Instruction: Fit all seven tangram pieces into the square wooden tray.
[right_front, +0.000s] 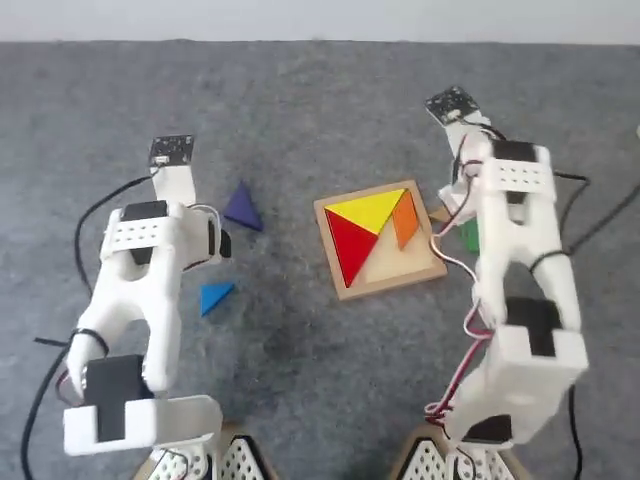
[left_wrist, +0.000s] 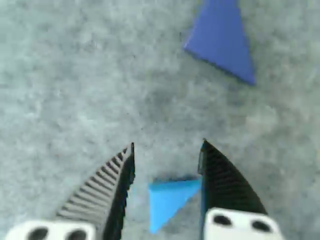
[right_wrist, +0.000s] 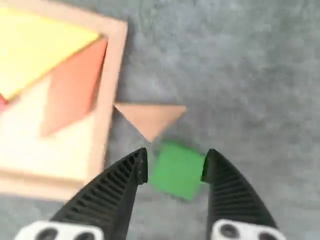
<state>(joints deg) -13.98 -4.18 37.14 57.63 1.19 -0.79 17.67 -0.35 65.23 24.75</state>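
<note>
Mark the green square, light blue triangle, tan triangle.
green square (right_wrist: 177, 171): right wrist view, centre of its top face.
light blue triangle (left_wrist: 169, 200): left wrist view, middle of its face.
tan triangle (right_wrist: 150, 118): right wrist view, middle of its face.

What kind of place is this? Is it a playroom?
Probably a robot practice table, not a playroom. A white left arm and right arm stand side by side over a grey felt-like mat, with a square wooden tray partly filled with coloured tangram pieces.
</note>
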